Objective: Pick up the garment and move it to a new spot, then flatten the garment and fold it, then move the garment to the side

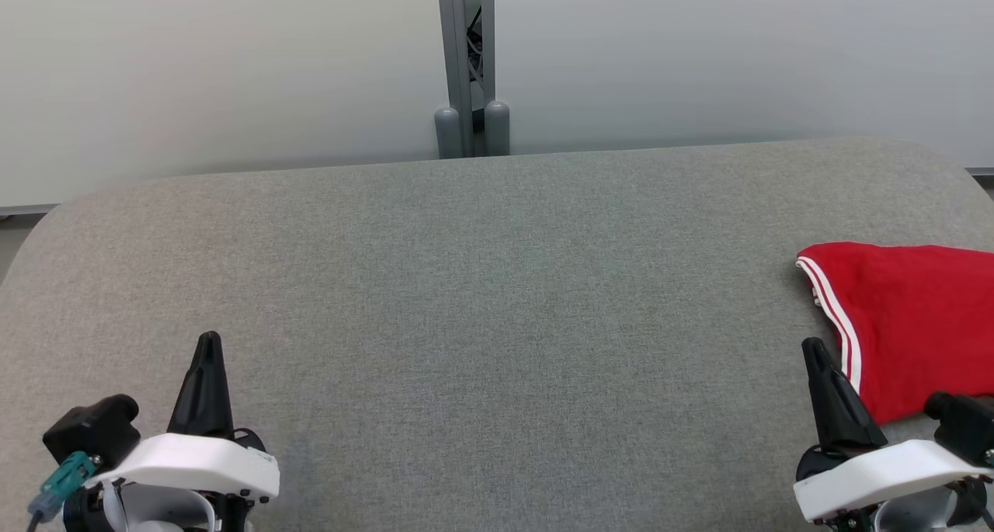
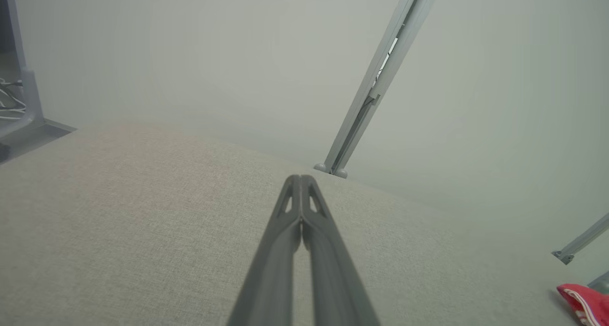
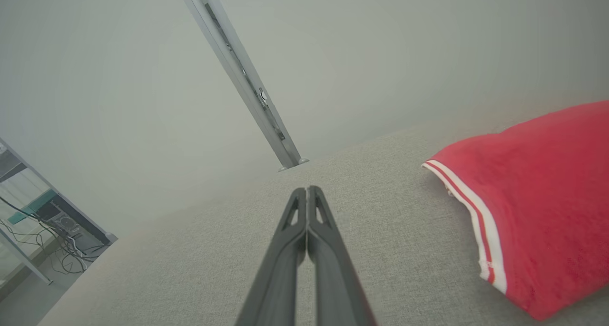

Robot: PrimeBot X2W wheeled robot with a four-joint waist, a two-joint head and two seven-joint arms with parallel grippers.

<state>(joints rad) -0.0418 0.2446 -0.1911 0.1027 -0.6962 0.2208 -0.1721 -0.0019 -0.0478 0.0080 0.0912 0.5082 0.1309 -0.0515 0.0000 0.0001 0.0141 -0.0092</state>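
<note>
The garment (image 1: 916,322) is a red jersey with white-and-red striped trim, lying folded at the right edge of the grey fabric table (image 1: 497,283); part of it runs out of the head view. It also appears in the right wrist view as the garment (image 3: 537,207) and, small, at the lower right of the left wrist view as the garment (image 2: 587,302). My right gripper (image 1: 813,345) is shut and empty, just left of the striped edge and apart from it; its tips (image 3: 307,189) meet. My left gripper (image 1: 208,342) is shut and empty at the lower left, tips (image 2: 300,178) together.
Pale wall panels stand behind the table, joined by a grey metal post (image 1: 466,66) at the middle of the far edge. The table has rounded corners. Cables and a frame (image 3: 43,221) lie on the floor beyond the table's side.
</note>
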